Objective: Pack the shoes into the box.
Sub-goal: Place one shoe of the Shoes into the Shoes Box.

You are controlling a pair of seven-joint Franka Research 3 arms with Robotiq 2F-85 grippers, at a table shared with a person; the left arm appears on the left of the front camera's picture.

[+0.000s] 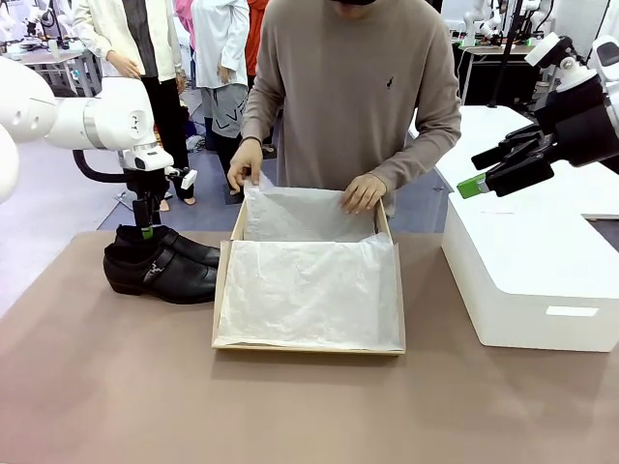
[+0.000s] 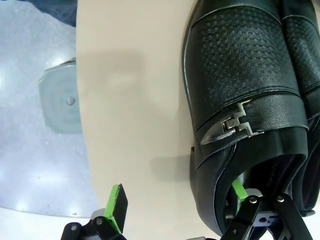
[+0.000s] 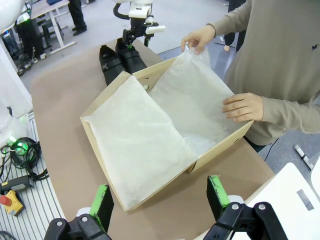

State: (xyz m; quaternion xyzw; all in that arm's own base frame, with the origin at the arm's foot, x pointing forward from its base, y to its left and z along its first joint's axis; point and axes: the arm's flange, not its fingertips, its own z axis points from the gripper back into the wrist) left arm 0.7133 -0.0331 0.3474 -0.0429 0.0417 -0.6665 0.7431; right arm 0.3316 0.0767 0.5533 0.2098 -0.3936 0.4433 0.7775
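Note:
The two black shoes [image 1: 160,266] stand side by side on the table, left of the box [image 1: 221,290]. My left gripper [image 1: 147,230] reaches straight down at their heel end. In the left wrist view it [image 2: 177,200] is open and straddles the outer wall of one shoe [image 2: 240,75]: one green pad sits inside the shoe's mouth, the other outside over the table. The tan box lies open, lined with white tissue paper [image 1: 309,290]. My right gripper [image 1: 474,184] hangs open in the air at the right, and in its own view [image 3: 160,197] it looks down on the box [image 3: 220,147] and the shoes [image 3: 117,62].
A person at the far side holds the tissue against the box's back wall with both hands [image 1: 364,193]. A big white block [image 1: 532,280] stands right of the box, under my right gripper. Bare brown table lies in front. The table's left edge is close to the shoes.

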